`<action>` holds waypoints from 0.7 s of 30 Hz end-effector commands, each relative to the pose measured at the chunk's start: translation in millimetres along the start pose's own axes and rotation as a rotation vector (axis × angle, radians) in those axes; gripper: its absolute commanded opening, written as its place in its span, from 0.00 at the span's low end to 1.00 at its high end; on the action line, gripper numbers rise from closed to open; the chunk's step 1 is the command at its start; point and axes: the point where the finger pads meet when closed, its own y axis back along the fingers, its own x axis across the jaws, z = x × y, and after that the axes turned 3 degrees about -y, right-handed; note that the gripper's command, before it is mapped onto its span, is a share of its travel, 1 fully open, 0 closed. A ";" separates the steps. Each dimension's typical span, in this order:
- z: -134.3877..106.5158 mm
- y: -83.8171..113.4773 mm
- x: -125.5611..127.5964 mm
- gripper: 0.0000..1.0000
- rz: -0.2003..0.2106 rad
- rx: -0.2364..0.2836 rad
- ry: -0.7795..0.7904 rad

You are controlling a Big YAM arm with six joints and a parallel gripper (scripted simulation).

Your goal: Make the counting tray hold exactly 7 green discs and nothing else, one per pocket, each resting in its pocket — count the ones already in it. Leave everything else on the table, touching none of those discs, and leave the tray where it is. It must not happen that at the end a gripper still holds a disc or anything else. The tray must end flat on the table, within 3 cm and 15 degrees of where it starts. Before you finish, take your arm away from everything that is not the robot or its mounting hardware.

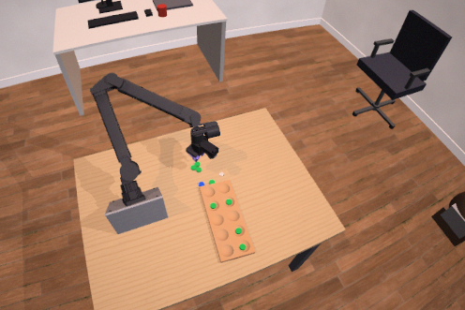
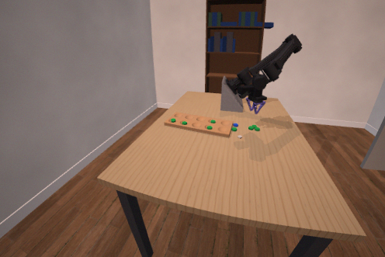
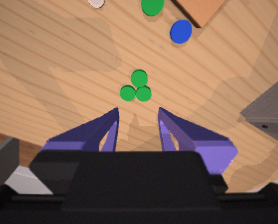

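The orange counting tray lies flat, with several green discs in separate pockets and its other pockets empty. Three green discs lie in a tight cluster on the table, seemingly touching. Another green disc lies just off the tray's near-robot-side end, beside a blue disc. My gripper is partly open and empty, above the table close to the cluster. In the wrist view the cluster shows just ahead of the fingertips.
A small white piece lies on the table near the single green disc. The grey base block of the arm stands beside the tray, at the table's side.
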 end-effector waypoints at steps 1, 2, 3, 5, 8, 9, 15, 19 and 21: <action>2.3 -3.7 1.8 0.44 -0.003 -0.002 -0.005; 2.3 -3.7 1.8 0.44 -0.003 -0.002 -0.005; 3.5 0.1 6.1 0.44 0.004 -0.006 -0.006; 1.7 -4.8 4.6 0.44 -0.002 -0.003 0.001; 1.7 -8.3 0.4 0.44 -0.007 0.000 -0.005; 1.8 -8.5 1.7 0.44 -0.006 -0.001 -0.003; 2.0 -14.1 0.7 0.44 -0.007 -0.001 -0.005; 2.1 -14.6 5.0 0.44 -0.002 -0.004 0.002; 2.1 -18.8 -0.3 0.44 -0.009 -0.001 -0.007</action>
